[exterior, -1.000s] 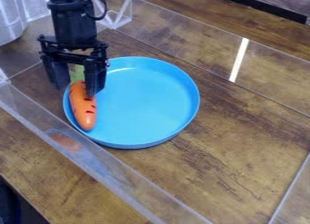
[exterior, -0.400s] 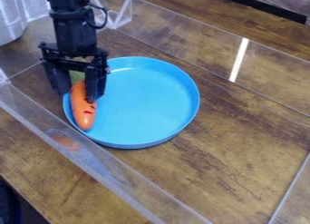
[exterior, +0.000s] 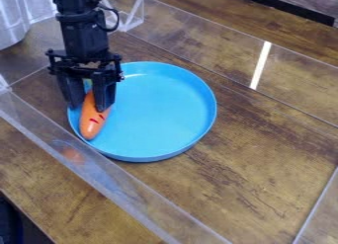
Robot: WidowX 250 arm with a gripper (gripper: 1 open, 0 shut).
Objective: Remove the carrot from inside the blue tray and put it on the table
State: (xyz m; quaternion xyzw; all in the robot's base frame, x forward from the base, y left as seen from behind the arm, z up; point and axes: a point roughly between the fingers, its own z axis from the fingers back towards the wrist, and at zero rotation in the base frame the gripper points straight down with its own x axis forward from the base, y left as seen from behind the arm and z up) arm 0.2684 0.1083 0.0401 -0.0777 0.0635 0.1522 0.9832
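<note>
The orange carrot (exterior: 90, 121) lies inside the blue tray (exterior: 165, 110), against the left rim, with its top end pointing toward the arm. My black gripper (exterior: 87, 98) hangs straight down over that upper end. One finger stands on each side of the carrot, with no clear gap showing between them and it. The jaws are open but narrower than before, and the carrot's leafy top is hidden behind them. The tray rests on the dark wood table (exterior: 251, 179).
A clear plastic edge (exterior: 119, 184) runs diagonally across the table in front of the tray. A white object (exterior: 11, 26) stands at the far left. A bright glare stripe (exterior: 260, 65) lies to the right of the tray.
The gripper has come down a little over the carrot's upper end, and its fingers have drawn closer together. The carrot has turned a little, its lower tip shifting left, and the tray has barely moved.
</note>
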